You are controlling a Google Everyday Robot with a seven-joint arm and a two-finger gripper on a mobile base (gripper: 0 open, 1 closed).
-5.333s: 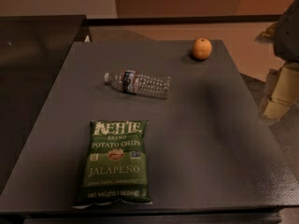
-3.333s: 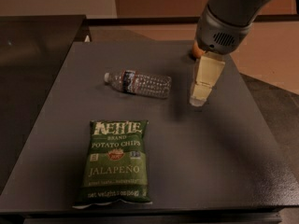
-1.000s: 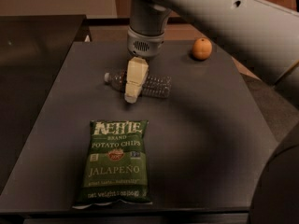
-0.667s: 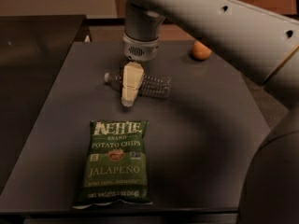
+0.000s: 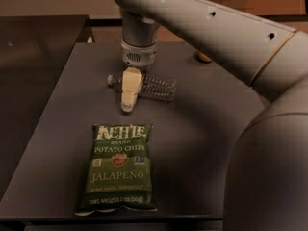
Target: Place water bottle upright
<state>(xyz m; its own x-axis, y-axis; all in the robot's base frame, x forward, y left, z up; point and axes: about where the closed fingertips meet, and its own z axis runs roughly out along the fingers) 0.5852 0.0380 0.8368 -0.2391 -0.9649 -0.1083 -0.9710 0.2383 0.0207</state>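
Note:
The water bottle (image 5: 156, 87) lies on its side on the dark table (image 5: 202, 129), cap pointing left. It is clear and ribbed. My gripper (image 5: 128, 100) hangs from the arm directly over the bottle's neck end and hides the label band there. Its cream-coloured fingers (image 5: 130, 88) point down toward the table in front of the bottle.
A green Kettle jalapeño chip bag (image 5: 119, 167) lies flat near the table's front edge. An orange fruit (image 5: 204, 57) sits at the back, mostly hidden by my arm. My arm's large white link fills the right side of the view.
My gripper has moved left across the table from the right side to over the bottle's neck end. The bottle and chip bag have not moved.

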